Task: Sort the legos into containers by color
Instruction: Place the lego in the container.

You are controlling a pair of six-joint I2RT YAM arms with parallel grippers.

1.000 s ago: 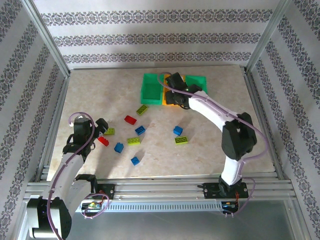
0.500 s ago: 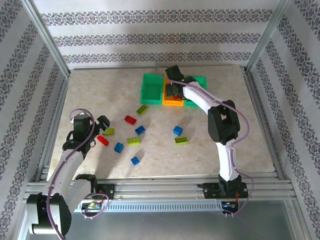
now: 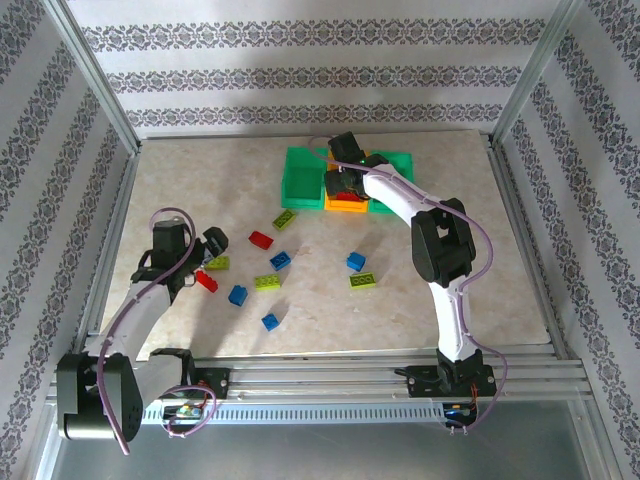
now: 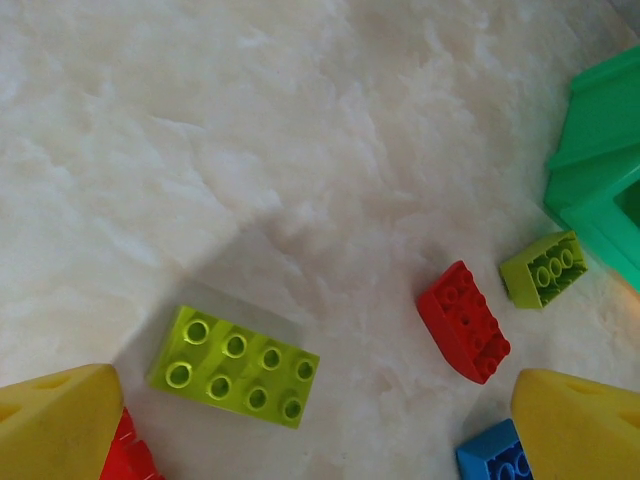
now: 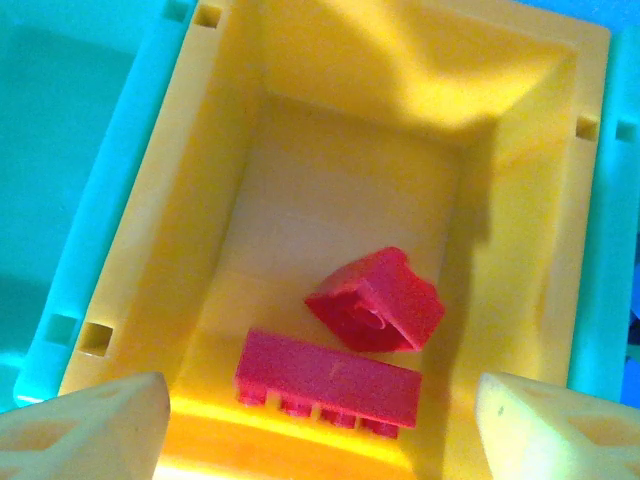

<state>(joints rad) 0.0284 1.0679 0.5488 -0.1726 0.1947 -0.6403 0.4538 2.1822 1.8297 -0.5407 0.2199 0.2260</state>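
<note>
Release looks done: right pincer [image 5: 320, 432] hangs jaws apart, empty, over orange-yellow bin [image 5: 505, 200]; next, left pincer [image 4: 318, 425], spread wide, empty, must close on lime 2x4 brick [image 4: 235, 365].

Glossy moulded-plastic legos [image 4: 234, 367] and containers [image 5: 190, 200] — smooth, faintly shiny marble-look table [image 4: 200, 120].

No legible text, label, brand, number or sign in any view. Stud tops of lime brick [image 4: 235, 367] and red brick [image 4: 463, 322] on tabletop too blurred to tell any lettering.
</note>
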